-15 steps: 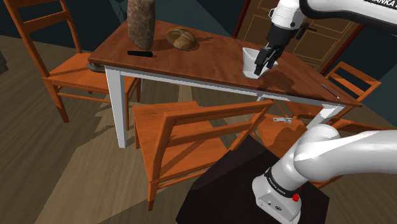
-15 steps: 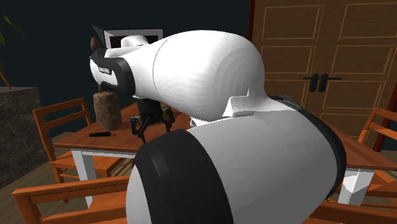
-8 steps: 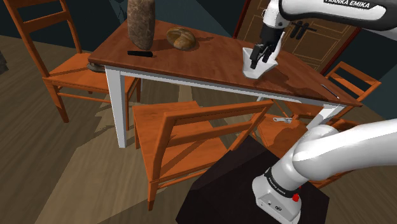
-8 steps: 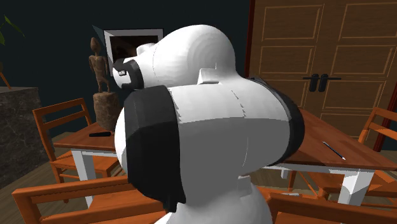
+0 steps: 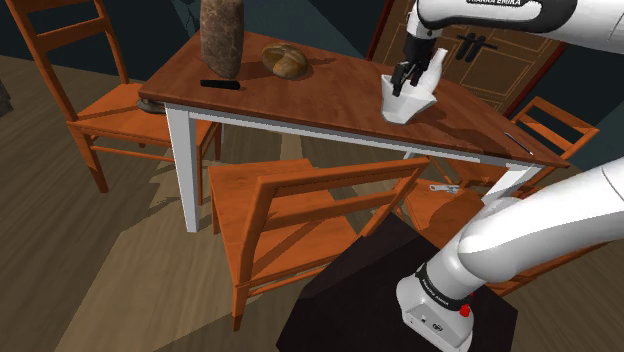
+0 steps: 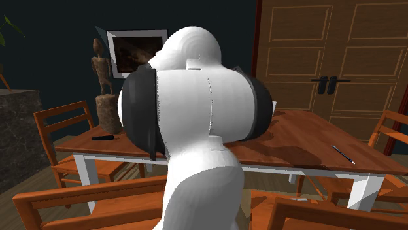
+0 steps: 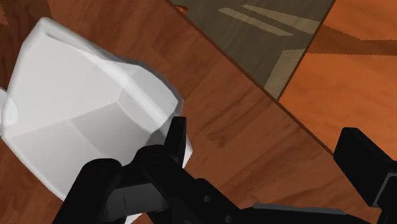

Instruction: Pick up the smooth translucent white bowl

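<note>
The claw [image 7: 266, 137], fingers spread wide, hangs low over the right end of the table [image 5: 300, 100] in the shoulder view, where the white bowl [image 7: 83, 114] sits just outside one finger [image 7: 177, 141], not in the gap.

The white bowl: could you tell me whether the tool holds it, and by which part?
Nothing is held; the tool is open, and the white bowl sits beside one finger, not between the two.

- Second exterior view: my arm [image 6: 196, 117] hides the table's [image 6: 307, 140] middle.
- Wrist view: my finger [image 7: 177, 140] covers part of the bowl [image 7: 83, 108].
- A thin thing [image 6: 343, 154] at the table's corner is too small to name.
</note>
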### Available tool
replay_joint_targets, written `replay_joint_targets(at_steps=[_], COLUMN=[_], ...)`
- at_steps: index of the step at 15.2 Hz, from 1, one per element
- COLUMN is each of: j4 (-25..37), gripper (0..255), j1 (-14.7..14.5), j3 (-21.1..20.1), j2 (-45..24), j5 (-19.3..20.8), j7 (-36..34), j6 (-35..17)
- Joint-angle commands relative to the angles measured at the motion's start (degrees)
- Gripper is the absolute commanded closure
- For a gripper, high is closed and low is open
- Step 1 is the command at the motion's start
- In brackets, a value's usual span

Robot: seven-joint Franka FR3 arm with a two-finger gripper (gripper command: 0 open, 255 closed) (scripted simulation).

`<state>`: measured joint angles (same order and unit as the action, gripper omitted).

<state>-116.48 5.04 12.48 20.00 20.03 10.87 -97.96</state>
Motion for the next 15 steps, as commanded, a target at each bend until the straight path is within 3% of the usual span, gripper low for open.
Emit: replay_joint_targets(at_steps=[1, 6, 15], j4=[3.56, 10.96, 5.09], gripper=[0, 0, 0], j1=[0.51, 1.80, 2.01], j3=[1.20, 3.58, 3.86], j2=[-4.08, -11.87, -11.71], j5=[0.64, 1.30, 1.87], j7=[1.42, 4.57, 2.85], j6=[-1.06, -2.76, -8.23])
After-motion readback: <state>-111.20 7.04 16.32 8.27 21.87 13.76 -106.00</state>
